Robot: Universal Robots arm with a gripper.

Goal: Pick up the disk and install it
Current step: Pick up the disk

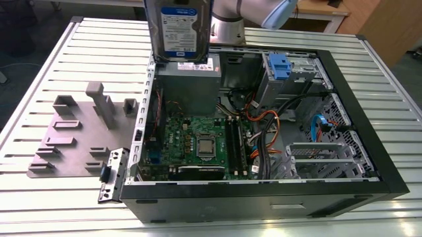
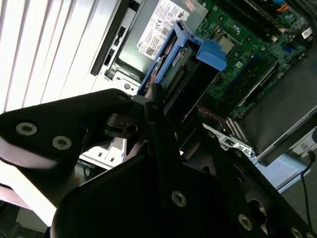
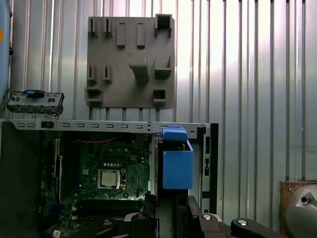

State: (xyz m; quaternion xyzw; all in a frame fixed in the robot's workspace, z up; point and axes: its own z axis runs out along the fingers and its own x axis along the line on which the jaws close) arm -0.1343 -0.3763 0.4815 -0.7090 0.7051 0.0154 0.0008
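One step looks done: in the exterior view the disk [image 1: 178, 27] hangs upright at the top centre of the frame, lifted above the open computer case [image 1: 231, 202], not yet installed. In the second wrist view the jaws are clamped on the disk [image 2: 174, 67]. In the first wrist view its blue carrier [image 3: 177, 166] points toward the case.

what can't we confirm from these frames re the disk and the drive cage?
- Upper end of the disk: cut off by the exterior view's top edge.
- Its label: unseen in the first wrist view, where the disk is end-on.
- Its near end: covered by the gripper body in the second wrist view.
- Bay interior of the drive cage: hidden by its own metal top in the exterior view.
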